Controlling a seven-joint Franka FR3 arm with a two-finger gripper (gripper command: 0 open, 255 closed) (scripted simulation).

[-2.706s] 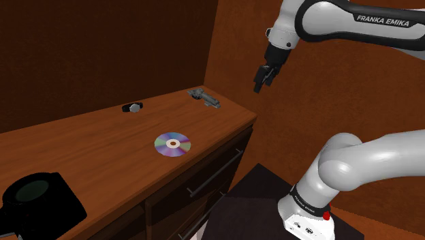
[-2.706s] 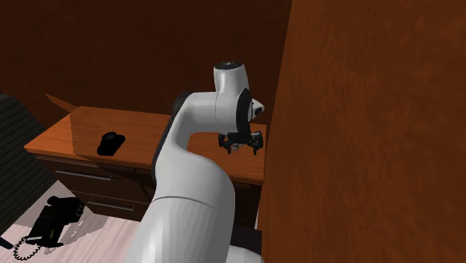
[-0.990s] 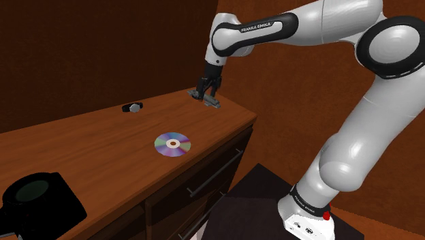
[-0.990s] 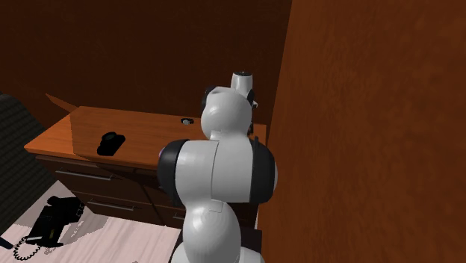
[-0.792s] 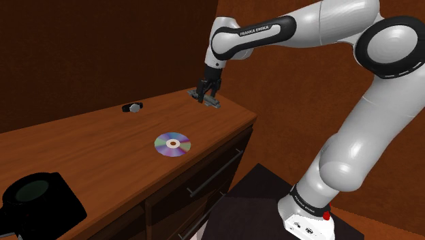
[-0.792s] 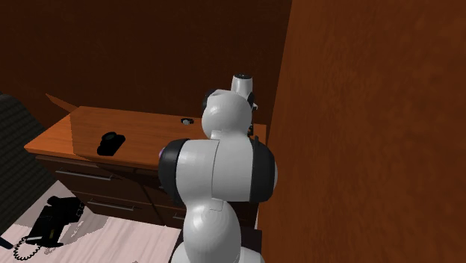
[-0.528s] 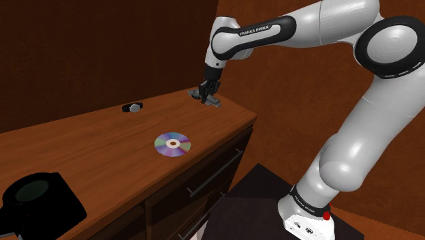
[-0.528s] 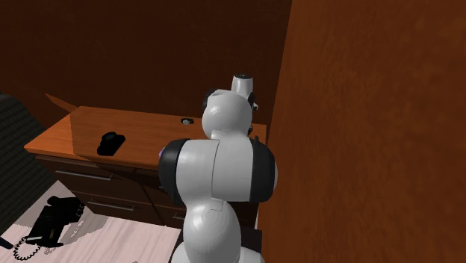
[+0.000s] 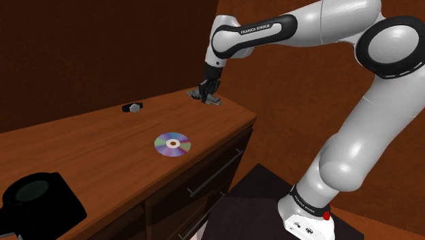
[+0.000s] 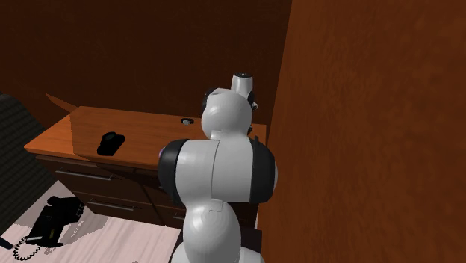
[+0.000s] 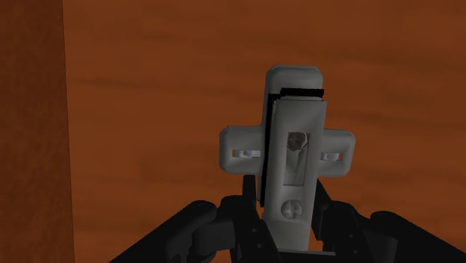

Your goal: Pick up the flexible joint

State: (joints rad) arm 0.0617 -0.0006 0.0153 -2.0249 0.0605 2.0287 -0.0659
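At dresser corner: gripper jaws clamped on one end of grey flexible joint. Risk on lift: pivot, slip out; cause, off-centre hold.

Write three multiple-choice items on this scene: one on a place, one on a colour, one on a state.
1. Where does the disc lie? A on a chair; B on the desk; C on the floor.
2. What colour is the joint at the gripper? A grey; B red; C green.
3. The desk's drawers are: A pulled out; B missing; C shut.
Answers: B, the disc lies flat on the desk's top; A, the wrist view shows the joint grey; C, the drawers' fronts sit flush in the shoulder view.
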